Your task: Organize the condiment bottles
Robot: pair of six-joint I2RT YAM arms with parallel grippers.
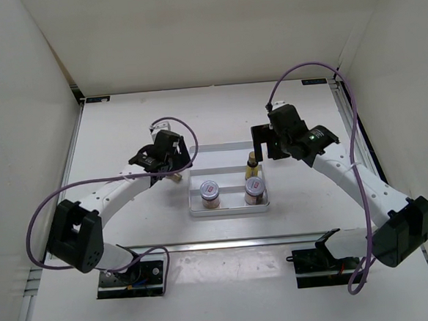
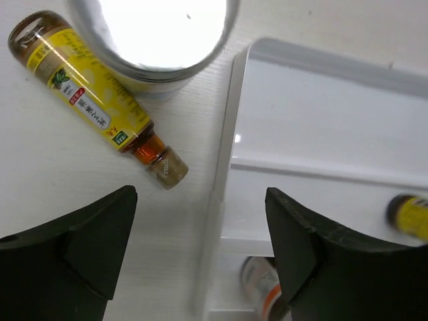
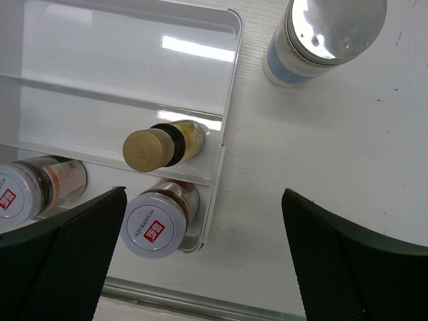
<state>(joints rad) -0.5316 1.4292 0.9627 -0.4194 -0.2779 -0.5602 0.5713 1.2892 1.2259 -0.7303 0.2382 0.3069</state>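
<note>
Three bottles stand in the shallow white rectangular tray (image 1: 221, 158): two short pinkish jars with red-marked silver lids (image 3: 155, 227), and one slim yellow gold-capped bottle (image 3: 160, 147) upright behind them. Outstanding: a second yellow bottle (image 2: 87, 97) lying flat just left of the tray, a white silver-topped cylinder (image 2: 160, 33) beside it, a blue-banded white cylinder (image 3: 321, 40) on the tray's right. Left gripper (image 2: 200, 257) and right gripper (image 3: 200, 261) both spread, empty. Judged step: fetching the lying bottle; the left jaws must square across its body
</note>
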